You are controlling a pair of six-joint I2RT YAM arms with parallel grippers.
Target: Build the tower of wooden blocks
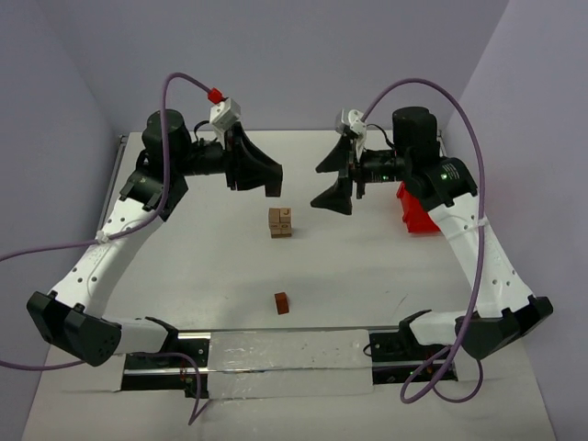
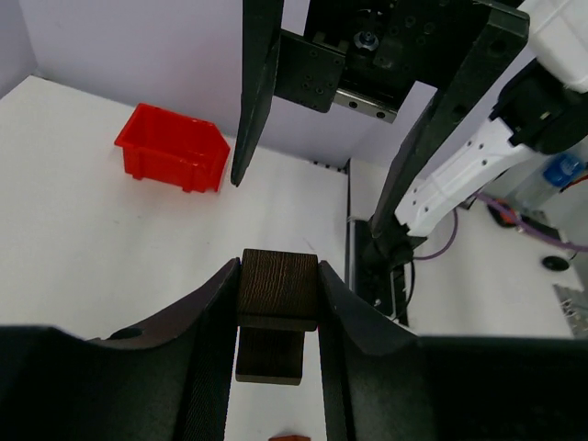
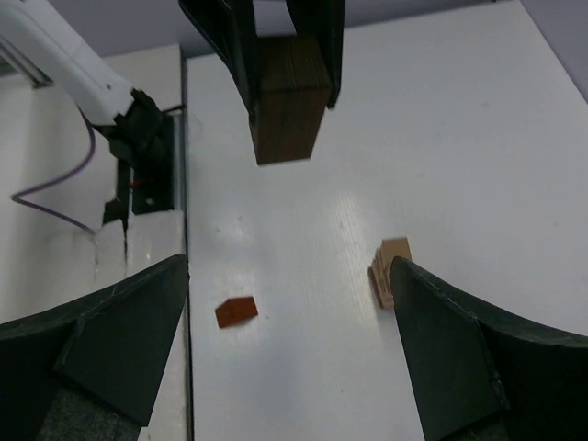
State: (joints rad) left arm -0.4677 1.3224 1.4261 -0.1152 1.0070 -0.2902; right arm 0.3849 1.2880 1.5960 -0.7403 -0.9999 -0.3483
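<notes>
The wood block tower is a small stack of light tan cubes at the table's middle; in the right wrist view it lies beside my right finger. My left gripper hovers up-left of the tower. In the left wrist view the left gripper is shut on a dark brown block, held in the air. That block also shows in the right wrist view. My right gripper is open and empty, up-right of the tower, facing the left gripper. A reddish-brown block lies alone nearer the bases.
A red plastic bin stands at the right behind the right arm, and shows in the left wrist view. The right gripper's open fingers fill the top of the left wrist view. A metal rail runs along the near edge.
</notes>
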